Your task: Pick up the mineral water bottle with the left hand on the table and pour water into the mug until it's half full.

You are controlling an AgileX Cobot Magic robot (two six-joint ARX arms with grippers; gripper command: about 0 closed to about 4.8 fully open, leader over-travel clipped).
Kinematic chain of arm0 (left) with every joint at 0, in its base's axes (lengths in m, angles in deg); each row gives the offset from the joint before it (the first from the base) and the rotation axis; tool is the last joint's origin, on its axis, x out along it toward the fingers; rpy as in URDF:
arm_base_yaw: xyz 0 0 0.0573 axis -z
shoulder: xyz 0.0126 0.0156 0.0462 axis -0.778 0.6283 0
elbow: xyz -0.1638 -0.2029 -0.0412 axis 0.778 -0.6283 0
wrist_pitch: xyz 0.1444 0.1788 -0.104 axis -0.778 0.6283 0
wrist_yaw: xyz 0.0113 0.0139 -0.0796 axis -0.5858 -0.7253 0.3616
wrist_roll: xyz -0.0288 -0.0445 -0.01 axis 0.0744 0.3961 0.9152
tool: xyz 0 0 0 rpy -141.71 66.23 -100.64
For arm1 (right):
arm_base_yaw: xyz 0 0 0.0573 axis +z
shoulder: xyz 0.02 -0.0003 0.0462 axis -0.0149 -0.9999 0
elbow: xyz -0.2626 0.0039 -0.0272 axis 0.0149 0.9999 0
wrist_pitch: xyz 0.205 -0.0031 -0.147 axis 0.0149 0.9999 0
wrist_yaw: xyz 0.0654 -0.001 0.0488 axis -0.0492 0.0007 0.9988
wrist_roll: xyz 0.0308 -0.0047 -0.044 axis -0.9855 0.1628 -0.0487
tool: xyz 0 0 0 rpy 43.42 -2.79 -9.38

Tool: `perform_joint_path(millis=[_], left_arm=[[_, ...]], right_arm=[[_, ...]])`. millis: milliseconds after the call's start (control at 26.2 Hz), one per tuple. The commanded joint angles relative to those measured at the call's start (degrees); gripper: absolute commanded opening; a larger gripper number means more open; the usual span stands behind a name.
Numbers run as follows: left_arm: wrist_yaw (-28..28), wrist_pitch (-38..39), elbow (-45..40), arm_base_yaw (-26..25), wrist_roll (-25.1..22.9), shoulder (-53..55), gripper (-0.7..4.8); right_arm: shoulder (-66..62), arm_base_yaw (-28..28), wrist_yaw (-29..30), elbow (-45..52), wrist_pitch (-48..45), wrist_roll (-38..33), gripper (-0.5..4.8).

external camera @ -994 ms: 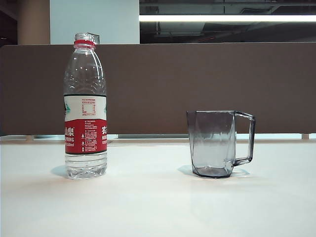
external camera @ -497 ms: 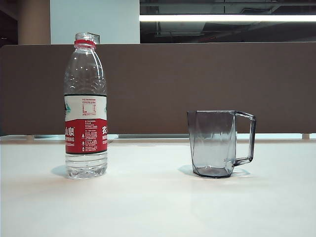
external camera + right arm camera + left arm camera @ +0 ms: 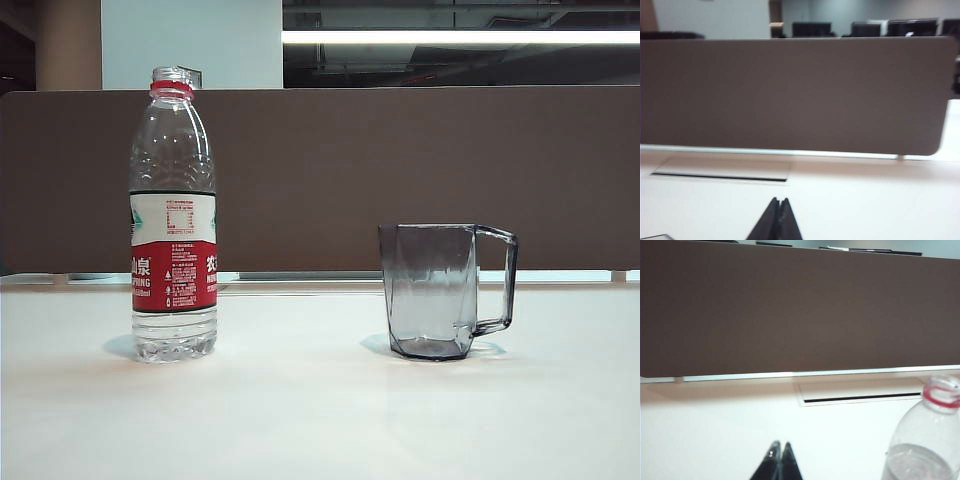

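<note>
I am at the very start: the reach for the mineral water bottle (image 3: 173,215) is the step in hand, and nothing is gripped yet. The bottle stands upright on the white tabletop (image 3: 300,420), uncapped as far as I can tell, with water filling it well up toward the shoulder. The smoky mug (image 3: 432,290) stands well apart from it, to its right in the exterior view, upright, handle turned away from the bottle, and looking empty. Neither of my arms shows in that exterior view. My left fingers (image 3: 777,460) are pressed together with no gap and hold nothing; in the left wrist view the bottle's shoulder and red neck ring (image 3: 941,396) sit off to one side of them, not in line. My right fingers (image 3: 778,217) are likewise shut tight and empty, facing the brown partition (image 3: 790,95); something at the corner of that view may be the mug's rim, but it is too cropped to say. The next move, I judge, calls for my left fingers to spread wide, swing across until the bottle's labelled body stands between them, and close there, low enough to keep the tall bottle steady when tilted toward the mug.
</note>
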Motion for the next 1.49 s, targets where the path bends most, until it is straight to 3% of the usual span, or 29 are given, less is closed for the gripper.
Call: perform_joint_path(millis=[38, 229, 382, 421, 535, 765, 803, 841, 994, 1185, 1491], left_arm=[[2.69, -1.4, 2.25, 0.07, 2.82, 3.34, -0.05], [4.81, -1.79, 2.71, 3.32, 4.87, 5.84, -0.05], [-0.48, -1.75, 2.71, 10.23, 4.72, 6.21, -0.05], [-4.24, -1.75, 2.71, 13.9, 4.52, 6.49, -0.05], [-6.32, -1.29, 2.71, 18.73, 2.64, 7.28, -0.05], [-6.05, -0.94, 2.71, 22.45, 1.88, 11.5, -0.03], [-5.75, -1.01, 2.71, 22.71, 1.86, 12.41, 0.12], [-5.44, -1.05, 2.71, 22.84, 1.86, 13.29, 0.75], [-4.07, -2.51, 2.69, 22.86, 1.86, 16.76, 4.79], [-2.03, -6.88, 2.64, 22.86, 1.84, 21.79, 4.79], [0.35, -23.5, 2.58, 22.86, 1.81, 40.74, 4.79]], right_arm=[[-3.76, 0.22, 3.91, -3.23, -1.05, -0.2, -0.02], [-8.83, 3.82, 4.35, -6.19, -0.9, -0.2, -0.02], [-10.88, 10.56, 3.43, -6.45, -0.66, -0.17, -0.03], [-11.52, 14.27, 1.16, -6.45, -0.55, -0.2, -0.03], [-11.76, 21.75, -5.14, -6.43, 0.13, -0.2, -0.03], [-11.74, 33.77, -13.31, -6.43, 5.6, -0.17, -0.02], [-11.74, 35.32, -13.97, -6.43, 6.38, -0.2, -0.02], [-11.74, 37.22, -14.51, -6.43, 7.04, -0.2, -0.02], [-11.74, 42.71, -19.8, -6.43, 8.02, -0.2, -0.02], [-11.76, 45.46, -20.26, -6.43, 9.03, -0.22, -0.02], [-11.76, 45.72, -18.4, -6.43, 13.94, -2.1, -0.02]])
